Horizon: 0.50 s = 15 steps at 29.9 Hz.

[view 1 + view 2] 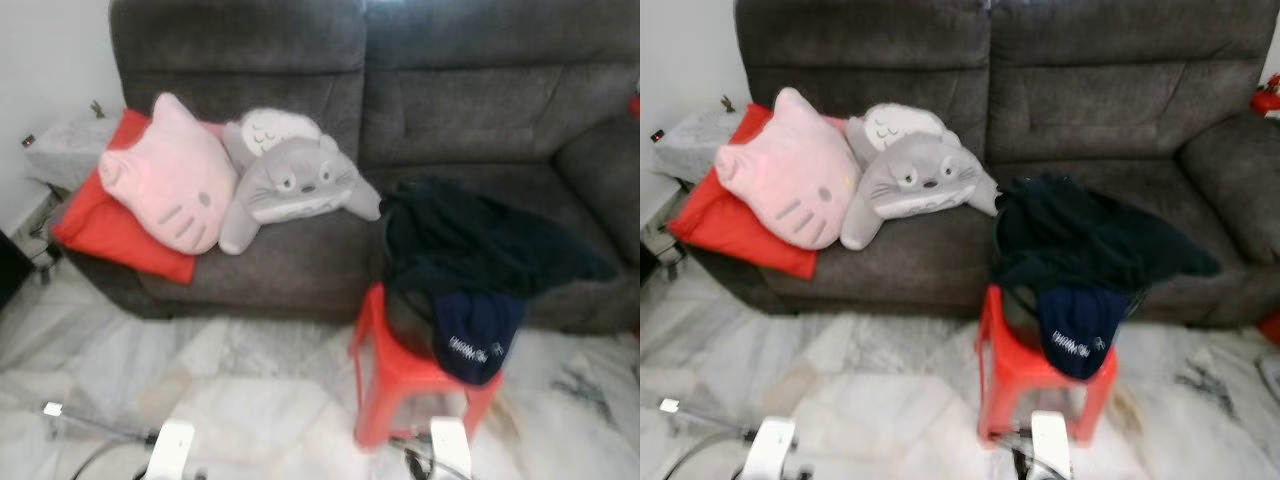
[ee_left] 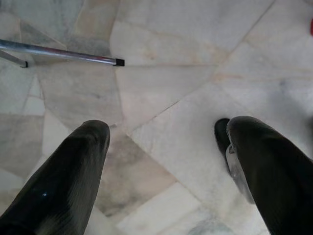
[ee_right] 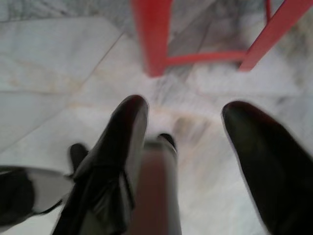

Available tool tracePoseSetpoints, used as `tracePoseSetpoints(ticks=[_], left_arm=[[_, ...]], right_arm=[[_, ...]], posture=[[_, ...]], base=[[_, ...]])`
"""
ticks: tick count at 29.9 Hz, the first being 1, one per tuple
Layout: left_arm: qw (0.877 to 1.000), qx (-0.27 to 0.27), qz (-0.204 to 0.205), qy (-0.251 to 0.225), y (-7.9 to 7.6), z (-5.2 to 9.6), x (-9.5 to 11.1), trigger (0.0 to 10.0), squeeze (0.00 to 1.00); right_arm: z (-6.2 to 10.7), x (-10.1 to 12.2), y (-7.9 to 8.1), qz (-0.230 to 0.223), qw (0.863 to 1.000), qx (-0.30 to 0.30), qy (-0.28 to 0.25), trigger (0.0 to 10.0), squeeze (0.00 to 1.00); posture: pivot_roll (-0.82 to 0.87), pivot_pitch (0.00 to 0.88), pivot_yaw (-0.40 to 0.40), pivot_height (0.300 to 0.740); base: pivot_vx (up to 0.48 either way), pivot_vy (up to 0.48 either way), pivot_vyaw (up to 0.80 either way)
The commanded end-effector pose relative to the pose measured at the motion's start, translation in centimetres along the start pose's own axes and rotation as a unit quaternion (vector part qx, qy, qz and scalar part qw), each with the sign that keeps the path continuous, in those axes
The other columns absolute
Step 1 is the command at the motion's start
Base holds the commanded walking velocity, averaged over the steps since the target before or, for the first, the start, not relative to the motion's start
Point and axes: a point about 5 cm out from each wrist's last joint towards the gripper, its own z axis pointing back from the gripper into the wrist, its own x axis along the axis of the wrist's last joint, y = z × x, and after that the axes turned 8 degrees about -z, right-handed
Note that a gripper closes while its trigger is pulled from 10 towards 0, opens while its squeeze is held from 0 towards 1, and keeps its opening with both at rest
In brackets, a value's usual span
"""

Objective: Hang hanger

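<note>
A heap of dark clothing [image 1: 470, 240] lies over the sofa seat and spills onto a red plastic stool [image 1: 395, 375]. A navy piece with white lettering [image 1: 475, 335] hangs off the stool's front. A thin dark curved line at the stool's top may be a hanger, but I cannot tell. My left gripper [image 2: 166, 127] hangs low over the marble floor, open and holding nothing. My right gripper [image 3: 183, 105] is open too, just above the floor, with the stool's red legs [image 3: 151, 39] in front of it.
A grey sofa [image 1: 450, 90] fills the back, with a pink cat cushion [image 1: 170, 190], a grey plush [image 1: 290, 180] and a red cushion [image 1: 110, 235] on its left seat. A metal tube with a black end cap [image 2: 63, 53] lies low on the floor at my left.
</note>
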Motion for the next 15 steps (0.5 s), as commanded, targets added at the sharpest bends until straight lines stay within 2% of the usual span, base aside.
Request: tracePoseSetpoints(ticks=[1, 6, 15], left_arm=[[1.000, -0.004, -0.004, 0.006, 0.15, 0.09, -0.51, 10.0, 0.00], [1.000, -0.002, -0.002, 0.010, 0.66, 0.20, -0.95, 10.0, 0.00], [1.000, -0.001, 0.003, 0.015, 0.71, 0.31, -1.49, 10.0, 0.00]], right_arm=[[0.06, -0.20, -0.39, 0.001, 1.000, -0.006, 0.001, 10.0, 0.00], [0.05, -0.09, -0.43, -0.001, 1.000, -0.007, -0.001, 10.0, 0.00], [0.04, 0.02, -0.48, -0.004, 1.000, -0.008, -0.004, 10.0, 0.00]], posture=[[-0.08, 0.002, 0.055, 0.740], [-0.09, 0.011, 0.054, 0.740], [-0.08, 0.026, 0.052, 0.740]], base=[[0.000, -0.270, 0.00], [0.000, -0.270, 0.00], [0.000, -0.252, 0.00]])
